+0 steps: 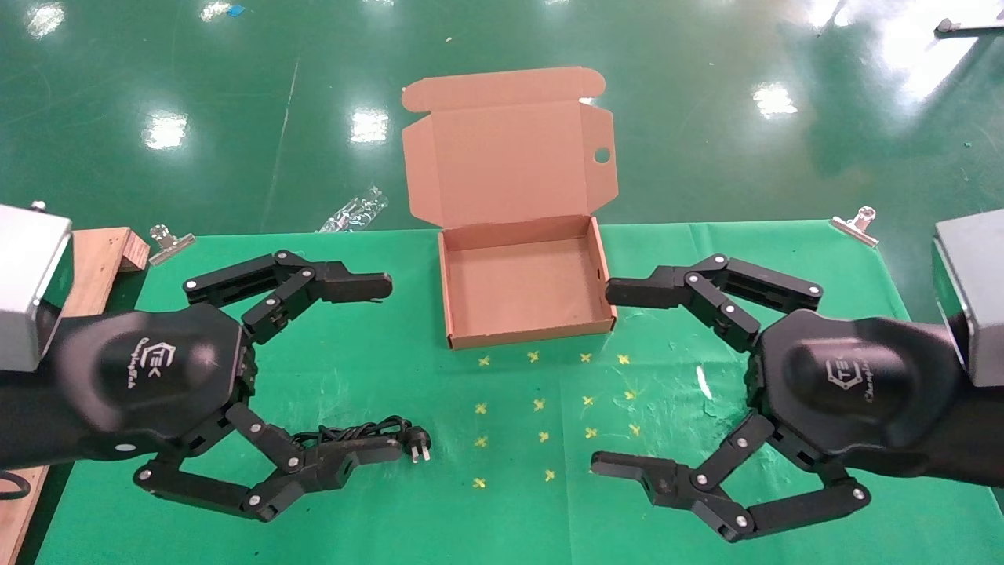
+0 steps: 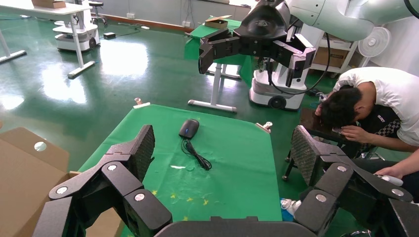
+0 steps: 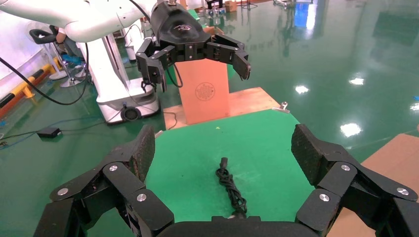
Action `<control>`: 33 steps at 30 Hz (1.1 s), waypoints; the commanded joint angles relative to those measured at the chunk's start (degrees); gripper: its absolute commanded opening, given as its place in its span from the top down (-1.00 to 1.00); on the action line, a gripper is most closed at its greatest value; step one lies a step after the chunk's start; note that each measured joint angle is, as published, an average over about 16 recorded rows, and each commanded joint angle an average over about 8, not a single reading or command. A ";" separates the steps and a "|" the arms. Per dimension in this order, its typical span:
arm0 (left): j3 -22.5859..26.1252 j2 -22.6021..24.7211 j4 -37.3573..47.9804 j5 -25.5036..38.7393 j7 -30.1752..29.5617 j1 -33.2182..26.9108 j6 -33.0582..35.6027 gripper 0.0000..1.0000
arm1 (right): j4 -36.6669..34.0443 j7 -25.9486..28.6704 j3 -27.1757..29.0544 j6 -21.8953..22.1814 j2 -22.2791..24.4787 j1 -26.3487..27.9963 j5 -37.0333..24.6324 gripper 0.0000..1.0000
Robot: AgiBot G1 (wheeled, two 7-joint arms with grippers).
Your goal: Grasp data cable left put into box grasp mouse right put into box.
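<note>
Head view
- Table: a green cloth (image 1: pixel 376 377) fills the lower part of the frame, with small yellow crosses (image 1: pixel 541 404) marked at lower centre.
- Box: the box (image 1: pixel 522 282) sits at centre frame on the far half of the cloth, empty, its lid standing up behind it with a round hole in the right flap.
- Left gripper: the left gripper (image 1: pixel 392 369) hangs at the left of the frame, fingers spread wide, holding nothing.
- Data cable: the data cable (image 1: pixel 369 435) lies at lower left, partly hidden under the left gripper's lower finger; its plug with metal prongs points toward frame centre.
- Right gripper: the right gripper (image 1: pixel 600 380) hangs at the right of the frame, fingers spread wide and empty; its upper fingertip is just beside the box's right wall.
- Mouse: not seen in this view.
- Clips: a metal clip (image 1: pixel 169 243) sits at the far left corner of the cloth.

Left wrist view
- Left gripper: its own fingers (image 2: pixel 136 158) frame the lower part of the picture, wide apart.
- Mouse: the mouse (image 2: pixel 188 128) lies at centre frame on the cloth, its thin cord trailing toward the camera.
- Right gripper: seen at upper centre, above the table, spread open.
- Person: a man in a white shirt (image 2: pixel 380 106) bends over at the right edge.

Right wrist view
- Right gripper: its own fingers (image 3: pixel 316 158) frame the lower part, wide apart.
- Data cable: lies at lower centre on the cloth, bundled up, apart from both grippers.
- Left gripper: at upper centre, above the table, open.
</note>
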 commanded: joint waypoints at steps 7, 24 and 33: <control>0.00 0.00 0.00 0.00 0.00 0.00 0.00 -1.00 | 0.00 0.00 0.00 0.00 0.00 0.00 0.00 -1.00; 0.00 0.00 0.00 0.00 0.00 0.00 0.00 -1.00 | 0.00 0.00 0.00 0.00 0.00 0.00 0.00 -1.00; -0.02 -0.02 -0.03 -0.03 0.00 0.02 0.03 -1.00 | 0.04 0.00 0.02 -0.01 0.02 -0.03 0.03 -1.00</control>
